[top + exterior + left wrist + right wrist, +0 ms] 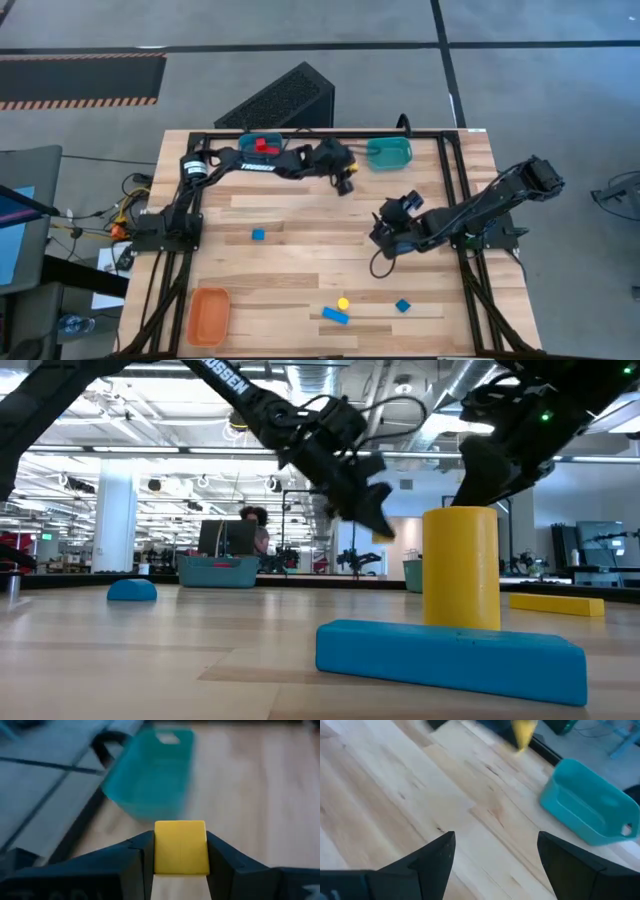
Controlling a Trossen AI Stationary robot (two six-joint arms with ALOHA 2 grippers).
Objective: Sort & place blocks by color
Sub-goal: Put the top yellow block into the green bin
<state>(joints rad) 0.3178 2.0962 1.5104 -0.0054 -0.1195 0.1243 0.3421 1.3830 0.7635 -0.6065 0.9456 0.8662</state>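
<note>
My left gripper (pixel 347 183) hovers over the far middle of the table, shut on a yellow block (pixel 181 847), just left of a teal bin (pixel 390 153). A second teal bin (pixel 262 145) at the far edge holds red blocks (pixel 264 145). My right gripper (pixel 385 228) is open above bare wood right of centre, its fingers (pixel 440 852) spread wide. A blue cube (pixel 258 235) lies mid-left. A yellow block (pixel 343 302), a blue bar (pixel 335 316) and a blue cube (pixel 402 306) rest near the near edge. My left gripper pinches the yellow block by two opposite side faces (pixel 159 850), one finger (pixel 135 857) on each side. The block's front face shows whole between the fingers. It is lifted clear of the table, with the teal bin (pixel 155 770) just beyond it.
An orange bin (pixel 210 315) sits at the near left corner. A black frame rail (pixel 320 134) runs along the far edge behind the teal bins. Bare wood lies between the arms at the table's centre. In the low view the blue bar (pixel 450 650) and yellow block (pixel 460 565) stand close.
</note>
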